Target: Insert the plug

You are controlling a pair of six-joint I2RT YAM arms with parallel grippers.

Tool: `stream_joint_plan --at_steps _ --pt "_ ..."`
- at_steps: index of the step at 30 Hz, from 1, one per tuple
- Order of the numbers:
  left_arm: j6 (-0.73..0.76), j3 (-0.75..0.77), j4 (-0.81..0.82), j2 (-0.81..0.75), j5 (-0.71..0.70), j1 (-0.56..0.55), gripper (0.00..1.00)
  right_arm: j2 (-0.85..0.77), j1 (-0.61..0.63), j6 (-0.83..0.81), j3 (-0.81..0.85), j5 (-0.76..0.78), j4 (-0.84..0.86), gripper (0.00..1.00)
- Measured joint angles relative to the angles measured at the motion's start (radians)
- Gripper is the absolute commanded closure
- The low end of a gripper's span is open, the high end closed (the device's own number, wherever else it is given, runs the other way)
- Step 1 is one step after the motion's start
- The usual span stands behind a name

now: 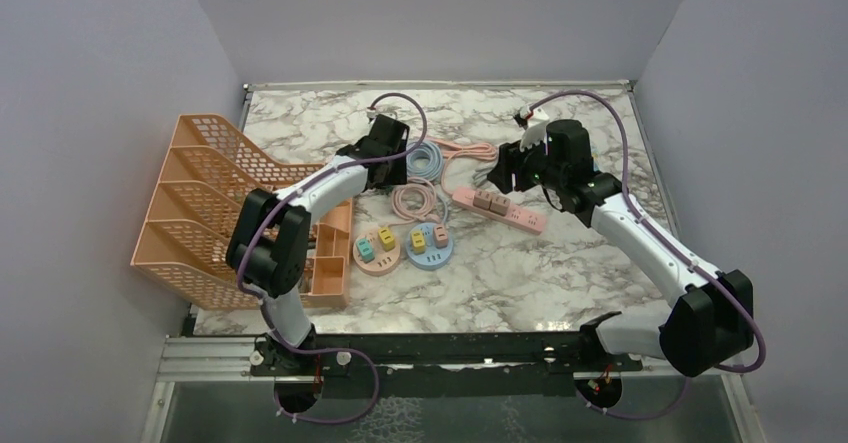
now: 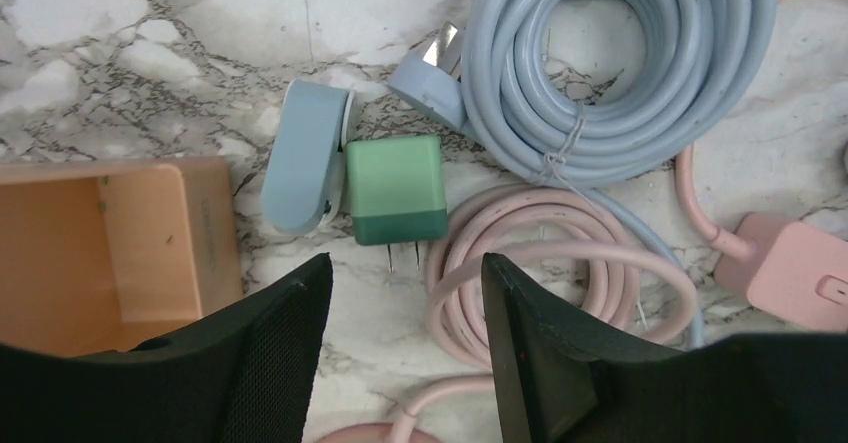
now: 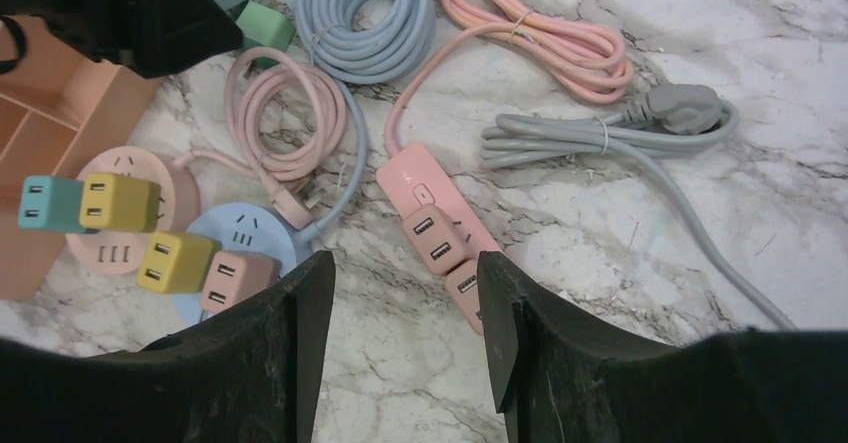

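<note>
A green plug cube lies on the marble, its two prongs pointing toward my left gripper, which is open and empty just short of it. It also shows in the right wrist view. A pink power strip with two pink cubes plugged in lies mid-table; it shows in the right wrist view. My right gripper is open and empty, hovering above the strip. Round pink and blue socket hubs carry coloured cubes.
A blue coiled cable, a pink coiled cable and a pale blue adapter crowd the green plug. A grey cable lies to the right. An orange file rack and small orange tray stand at the left.
</note>
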Motion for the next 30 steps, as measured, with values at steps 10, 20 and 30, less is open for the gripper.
stream_joint_plan --at_steps 10,20,30 --pt "-0.002 0.112 -0.077 0.187 0.003 0.012 0.39 0.006 0.000 0.061 -0.004 -0.023 0.031 0.48" --pt "-0.011 0.133 -0.081 0.219 0.016 0.021 0.51 0.028 0.000 0.079 -0.004 -0.030 0.034 0.51" --pt "-0.015 0.134 -0.062 0.233 0.027 0.041 0.41 0.030 0.000 0.121 -0.011 -0.052 0.035 0.54"
